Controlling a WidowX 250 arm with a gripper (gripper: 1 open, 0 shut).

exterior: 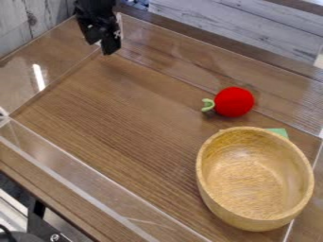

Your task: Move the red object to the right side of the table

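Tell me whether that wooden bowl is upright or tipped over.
Upright: the round wooden bowl sits with its mouth facing up, its rim and smooth inside both in plain view.

Robot's black gripper w/ dark, chunky mech. parts (104, 30), far beyond the lg. round light-wood bowl (255, 180); small pale/white patches btwn the black bits. Finer detail too small to tell.

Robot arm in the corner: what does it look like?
Only the end of the arm shows, at the top left: dark, nearly black, with the jaws dark too and some paler, whitish patches around them. It is too small to make out cables or markings.
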